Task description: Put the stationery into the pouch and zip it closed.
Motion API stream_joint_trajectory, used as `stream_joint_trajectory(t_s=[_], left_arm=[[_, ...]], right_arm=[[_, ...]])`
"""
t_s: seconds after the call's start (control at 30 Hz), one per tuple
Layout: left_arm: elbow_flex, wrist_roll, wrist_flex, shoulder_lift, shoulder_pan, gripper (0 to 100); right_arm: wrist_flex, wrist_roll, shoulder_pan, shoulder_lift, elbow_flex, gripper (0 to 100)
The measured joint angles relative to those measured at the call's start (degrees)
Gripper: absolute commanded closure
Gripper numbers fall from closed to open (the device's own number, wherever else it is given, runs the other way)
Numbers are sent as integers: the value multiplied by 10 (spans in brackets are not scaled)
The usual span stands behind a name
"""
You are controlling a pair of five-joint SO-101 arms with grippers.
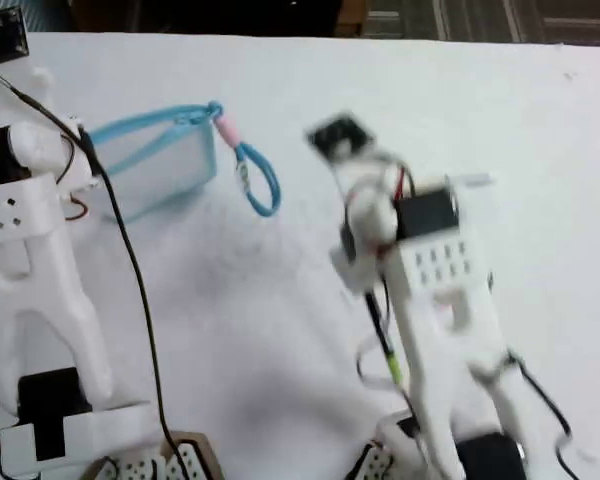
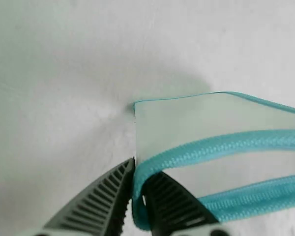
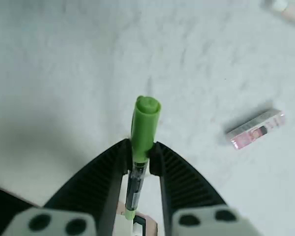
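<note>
The pouch [image 1: 160, 160] is see-through with a light blue zipper and lies at the table's back left. A blue wrist loop [image 1: 262, 185] trails from its right end. My left gripper [image 2: 139, 172] is shut on the zipper edge at a corner of the pouch [image 2: 196, 123], which stands open beyond the fingers. My right gripper [image 3: 140, 146] is shut on a green-capped marker [image 3: 145, 123], held above the table with the cap pointing up toward the wrist camera. In the high view the marker's dark barrel [image 1: 382, 335] shows under the right arm. A small pink and white eraser-like piece [image 3: 255, 129] lies on the table beyond it.
White cloth covers the table [image 1: 280, 320]. The left arm's body [image 1: 20, 220] and its black cable [image 1: 130, 260] stand at the near left. A pale object [image 3: 285, 7] lies at the edge of the right wrist view. Open cloth lies between pouch and right arm.
</note>
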Motion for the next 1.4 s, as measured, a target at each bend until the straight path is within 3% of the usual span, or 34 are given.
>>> stream_joint_trajectory(t_s=[0.2,0.43,0.67,0.8,1.03,1.23,1.4], left_arm=[[0,0,0,0,0,977],[0,0,0,0,0,977],[0,0,0,0,0,977],[0,0,0,0,0,977],[0,0,0,0,0,977],[0,0,0,0,0,977],[0,0,0,0,0,977]], right_arm=[[-169,-12,-39,-182,184,981],[-528,-164,-80,-360,322,981],[-875,-188,-119,-447,344,981],[-931,-174,-138,-417,285,981],[-942,-130,-185,-258,171,981],[-958,-73,-268,-136,161,981],[-1025,-34,-277,-55,161,981]])
